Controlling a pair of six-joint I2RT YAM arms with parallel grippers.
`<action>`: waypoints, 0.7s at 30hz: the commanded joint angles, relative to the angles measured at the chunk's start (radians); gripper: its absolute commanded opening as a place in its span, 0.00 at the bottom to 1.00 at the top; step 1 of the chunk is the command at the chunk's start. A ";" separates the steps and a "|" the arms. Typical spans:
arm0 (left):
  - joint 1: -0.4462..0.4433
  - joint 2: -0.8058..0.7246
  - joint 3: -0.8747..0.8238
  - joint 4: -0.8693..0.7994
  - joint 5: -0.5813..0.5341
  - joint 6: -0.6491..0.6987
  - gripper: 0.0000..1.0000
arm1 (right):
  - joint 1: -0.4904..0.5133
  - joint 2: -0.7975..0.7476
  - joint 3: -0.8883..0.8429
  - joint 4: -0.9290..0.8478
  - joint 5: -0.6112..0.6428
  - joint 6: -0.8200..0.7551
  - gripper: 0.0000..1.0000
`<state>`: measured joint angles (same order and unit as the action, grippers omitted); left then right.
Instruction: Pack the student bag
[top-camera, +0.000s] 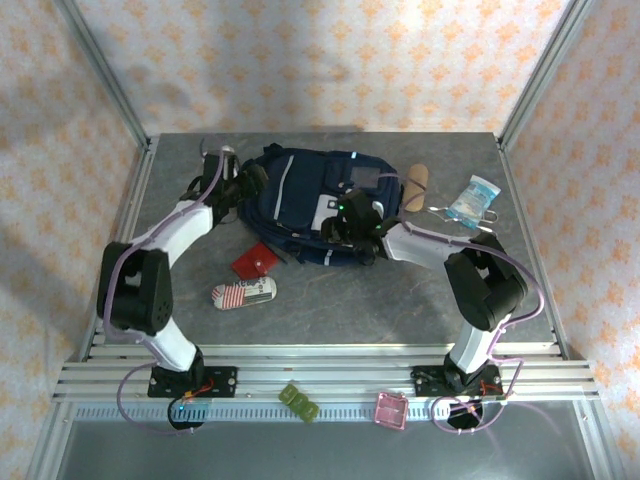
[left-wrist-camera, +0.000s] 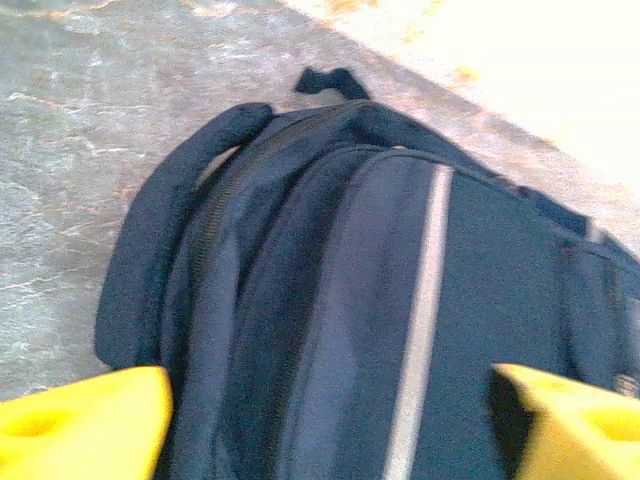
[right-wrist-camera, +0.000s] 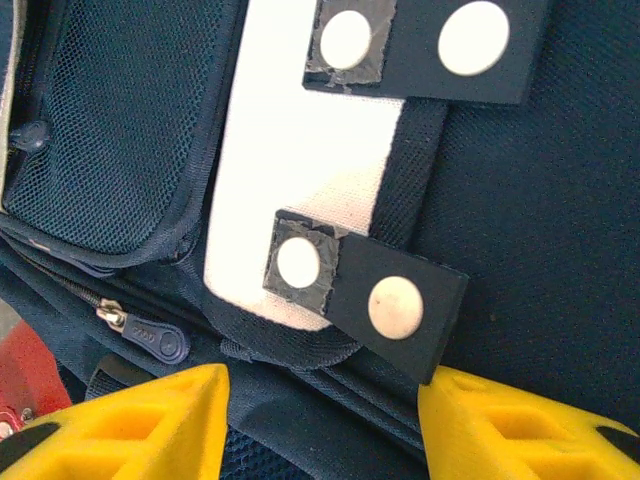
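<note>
**Markings:** the zip pull (right-wrist-camera: 150, 338) bears embossed characters too small to read. The label on the striped case (top-camera: 243, 293) is also illegible.

**Setting:** grey marbled table (top-camera: 400, 300), with walls of pale cloth printed with orange flowers.

**Student bag** (top-camera: 310, 205): navy, lying flat at the table's far middle. A red pouch (top-camera: 254, 261) lies just beside its near edge.

**Left gripper** (left-wrist-camera: 325, 430): the arm reaches to the bag's left end, with yellow fingers (left-wrist-camera: 90, 415) spread wide above the grey stripe and pinching nothing.

**Right gripper** (right-wrist-camera: 330, 430): over the bag's front near the snap tabs (right-wrist-camera: 365, 295), with jaws apart and nothing between them.
</note>
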<state>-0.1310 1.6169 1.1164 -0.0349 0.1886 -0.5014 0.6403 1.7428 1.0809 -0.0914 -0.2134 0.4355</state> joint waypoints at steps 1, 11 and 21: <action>-0.004 -0.076 -0.059 0.118 0.077 0.010 0.99 | -0.010 -0.061 0.009 -0.007 0.061 -0.038 0.55; -0.024 -0.268 -0.168 0.212 0.029 -0.155 0.99 | -0.037 -0.186 -0.070 0.127 0.116 -0.092 0.65; -0.030 -0.452 -0.542 0.938 0.286 -0.544 0.99 | -0.059 -0.236 -0.113 0.198 0.120 -0.100 0.65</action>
<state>-0.1516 1.1645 0.6922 0.5587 0.4213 -0.8524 0.5919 1.5444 0.9783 0.0677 -0.1230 0.3496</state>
